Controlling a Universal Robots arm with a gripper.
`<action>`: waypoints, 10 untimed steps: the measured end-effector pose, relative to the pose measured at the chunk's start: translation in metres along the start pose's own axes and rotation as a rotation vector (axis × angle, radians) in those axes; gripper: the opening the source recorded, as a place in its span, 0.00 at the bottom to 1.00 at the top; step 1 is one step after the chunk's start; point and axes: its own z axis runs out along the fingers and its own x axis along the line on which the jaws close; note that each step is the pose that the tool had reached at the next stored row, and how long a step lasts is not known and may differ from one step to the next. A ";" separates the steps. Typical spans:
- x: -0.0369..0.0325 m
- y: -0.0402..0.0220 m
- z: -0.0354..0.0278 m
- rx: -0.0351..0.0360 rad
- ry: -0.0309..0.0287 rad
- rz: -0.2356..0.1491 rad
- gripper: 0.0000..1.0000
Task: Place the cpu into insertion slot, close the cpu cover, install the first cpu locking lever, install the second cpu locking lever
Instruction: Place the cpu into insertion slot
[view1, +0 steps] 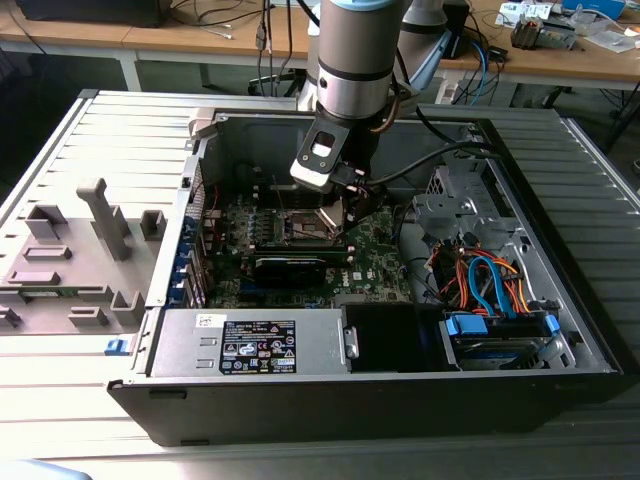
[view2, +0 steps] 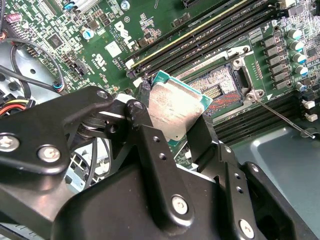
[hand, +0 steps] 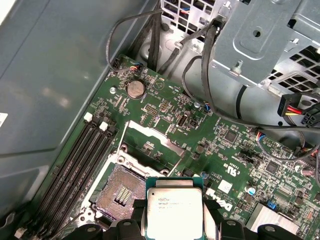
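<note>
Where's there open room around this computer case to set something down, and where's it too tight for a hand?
Free: table on the exterior view's right of the case. Crowded: fixture blocks on that view's left; inside, the cable bundle and the end effector holding the cpu near the insertion slot.

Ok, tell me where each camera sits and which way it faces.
Exterior view: off the arm, which shows; above the open case, looking down into it.
Second wrist view: at the wrist, looking along the black jaws at the cpu and the slot.
First wrist view: at the wrist, facing the motherboard; jaws show.
Both wrist views share the cpu, clamped in the jaws, and the empty slot.
</note>
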 end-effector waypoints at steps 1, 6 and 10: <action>0.0000 0.0000 0.0000 0.0000 0.0000 0.001 0.55; 0.0000 0.0000 0.0000 -0.0001 -0.0001 0.003 0.55; 0.0000 0.0000 0.0000 -0.0001 -0.0002 0.006 0.55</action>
